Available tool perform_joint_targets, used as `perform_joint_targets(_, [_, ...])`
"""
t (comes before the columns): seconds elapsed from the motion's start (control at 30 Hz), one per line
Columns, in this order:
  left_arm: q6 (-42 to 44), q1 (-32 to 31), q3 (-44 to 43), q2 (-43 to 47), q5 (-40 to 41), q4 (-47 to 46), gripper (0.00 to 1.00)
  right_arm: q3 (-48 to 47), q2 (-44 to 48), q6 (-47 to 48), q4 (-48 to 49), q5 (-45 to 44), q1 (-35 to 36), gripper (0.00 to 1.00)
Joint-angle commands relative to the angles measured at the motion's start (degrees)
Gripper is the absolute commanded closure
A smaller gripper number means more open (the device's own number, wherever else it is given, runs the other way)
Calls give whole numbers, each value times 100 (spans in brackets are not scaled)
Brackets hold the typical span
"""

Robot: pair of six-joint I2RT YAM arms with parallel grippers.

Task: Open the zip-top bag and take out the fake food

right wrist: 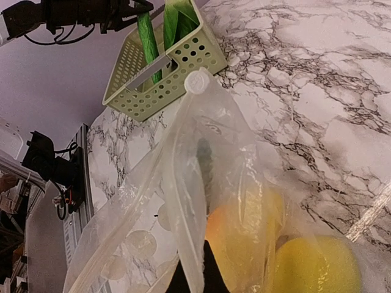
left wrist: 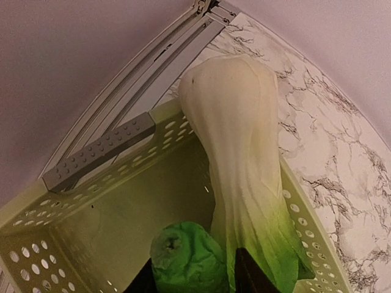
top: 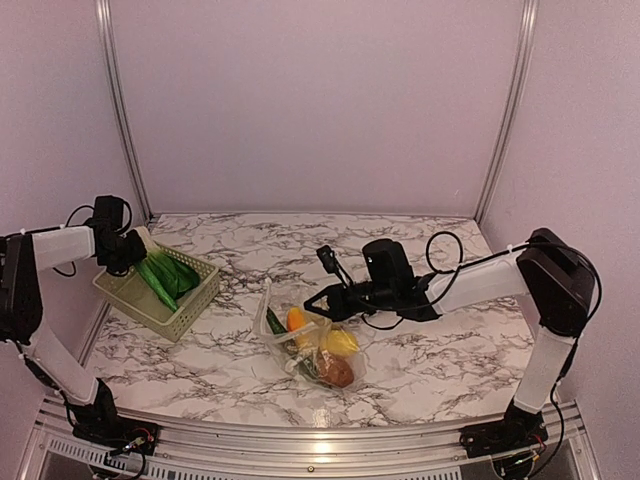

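Zip-top bag (top: 275, 335): clear crinkled film, on the marble-patterned table (top: 430, 250) at 6 o'clock of centre, near the front rail. Fake food (top: 341, 343) inside: smooth yellow, orange, brown and green pieces. Right gripper (top: 318, 306): jaws closed, pinching the bag's film at its 12 o'clock edge. Open tabletop runs from 12 to 3 o'clock. The perforated pale green basket (top: 195, 298) sits at 9 o'clock by the left wall. Left gripper (top: 120, 252): jaws partly apart over the basket's far corner, a crumpled green vegetable (left wrist: 183, 259) between them; grip not determinable.

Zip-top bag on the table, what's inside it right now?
A yellow lemon, an orange-yellow mango, a brown lump and a dark green piece show through. Anything beneath them is hidden.
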State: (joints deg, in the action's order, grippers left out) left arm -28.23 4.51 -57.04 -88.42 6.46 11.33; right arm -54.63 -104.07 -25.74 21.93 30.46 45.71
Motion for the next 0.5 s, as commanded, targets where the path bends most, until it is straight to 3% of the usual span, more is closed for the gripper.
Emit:
perform_joint_targets(0.0, [-97,42,-104,-195,-272,-101,52,-371,179,292,-544,-60,-77,100])
perform_joint_targets(0.1, [-138,40,-280,-241,-249,116,35,-579,175,460,-976,-153,-123,100])
perform_joint_targets(0.17, [-178,49,-276,-123,-174,111,11,-609,256,513,-1098,-256,-122,100])
perform_joint_targets(0.2, [-189,49,-273,-70,-152,99,4,-617,312,517,-1156,-362,-124,100])
perform_joint_targets(0.47, [-634,32,-330,434,-30,144,1,-787,613,739,-1774,-1137,-35,100])
